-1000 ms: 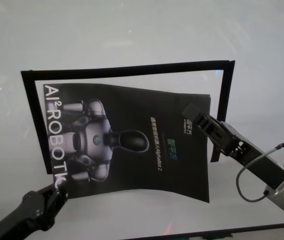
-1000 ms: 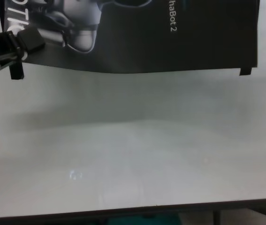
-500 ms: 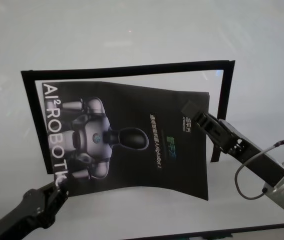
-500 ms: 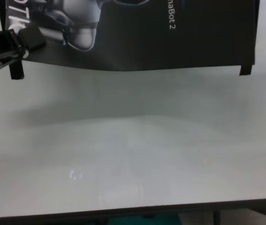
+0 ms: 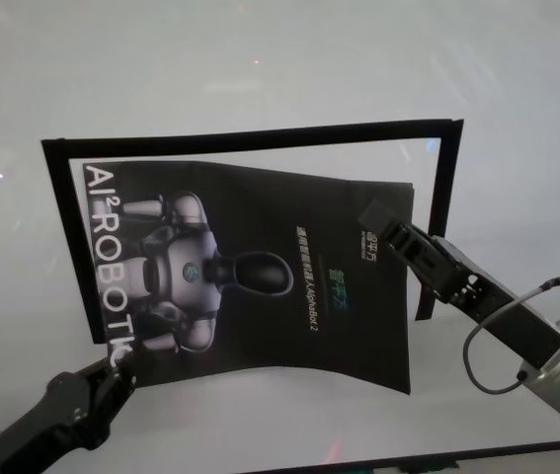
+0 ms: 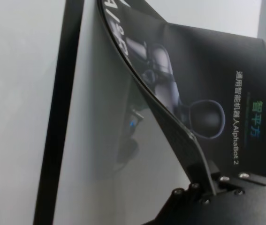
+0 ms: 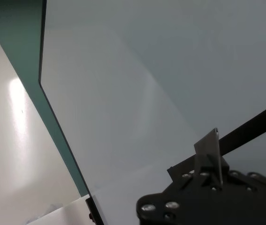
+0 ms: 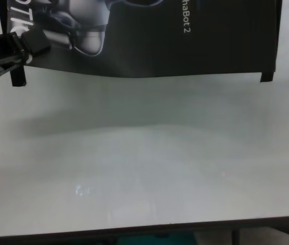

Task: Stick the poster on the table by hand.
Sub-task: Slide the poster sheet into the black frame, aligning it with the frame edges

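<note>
Poster [image 5: 260,272] hangs bowed above the table [image 5: 260,79], inside the black tape frame [image 5: 250,138]. Left gripper [image 5: 112,375] pinches its near-left corner, right gripper [image 5: 383,222] its far-right edge (presumably keeping it taut for alignment).

probably a lab: bare white table [image 5: 260,59] with black tape frame [image 5: 250,139].

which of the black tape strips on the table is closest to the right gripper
The short upright strip on the robot's right side of the frame. It runs just behind the right gripper, which holds the poster; the long far strip and left strip lie farther off.
</note>
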